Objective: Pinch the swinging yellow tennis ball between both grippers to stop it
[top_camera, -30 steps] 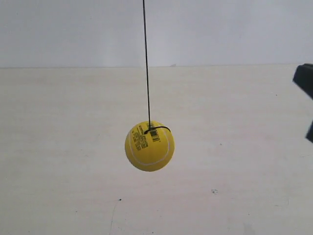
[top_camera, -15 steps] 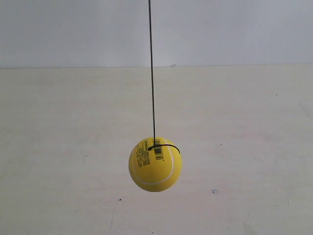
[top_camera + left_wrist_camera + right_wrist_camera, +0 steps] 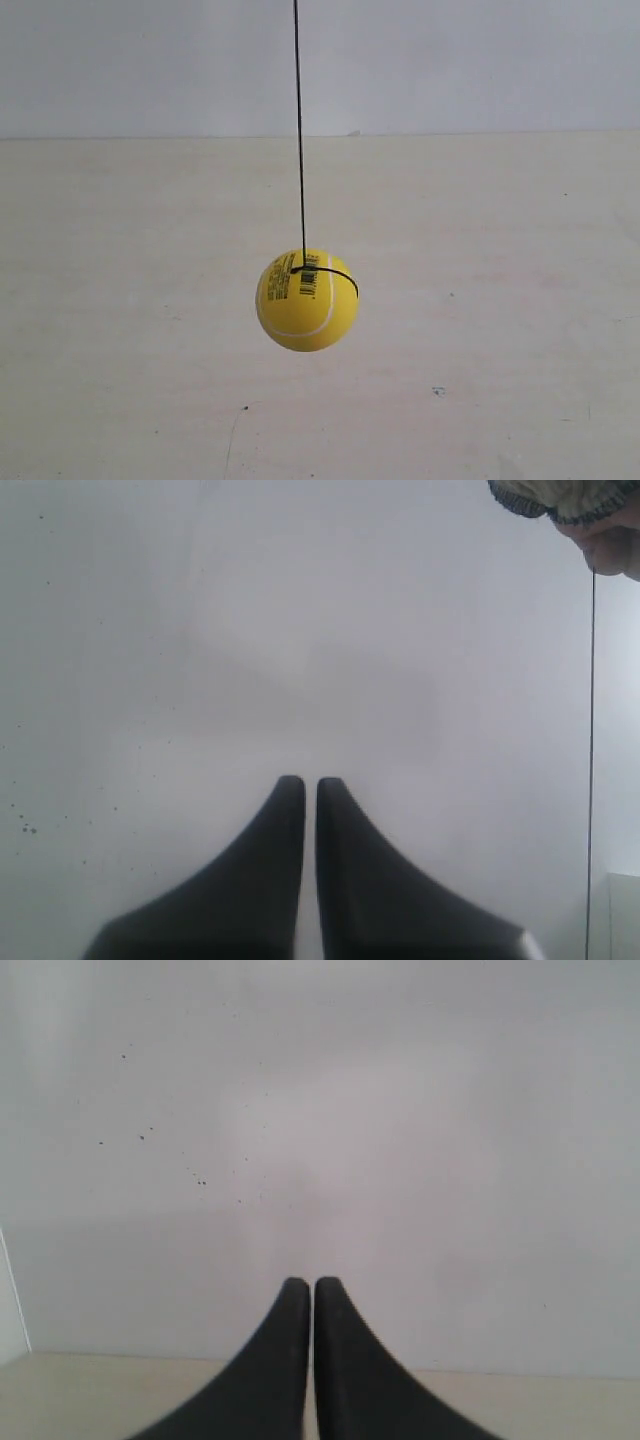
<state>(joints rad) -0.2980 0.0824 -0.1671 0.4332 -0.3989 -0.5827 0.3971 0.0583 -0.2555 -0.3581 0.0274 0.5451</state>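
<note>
1. Left gripper: the jaws are drawn together with only a hairline slit between them. Nothing is held. A blank pale wall lies ahead of the tips.
2. Right gripper: the jaws are likewise nearly touching and empty. They face the same pale wall, with a strip of cream surface beneath.
3. Yellow tennis ball: it hangs on a thin black string above the cream table. It is not between either pair of jaws and appears in neither wrist view. No gripper shows in the exterior view, so both are judged well apart from the ball.
4. In the left wrist view the string runs well off to one side of the jaw tips. It descends from what appears to be a cuffed hand.
5. Step in hand, as judged: the approach has not yet closed on the ball.
6. Recommended practice:
   - Bring the two grippers to ball height on opposite flanks, with the joined jaws serving as flat paddles.
   - Close inward evenly and meet the ball near the low point of its swing.
   - Stay below the knot so the string is not snagged.
   - Uneven contact would push the ball aside rather than arrest it.
</note>
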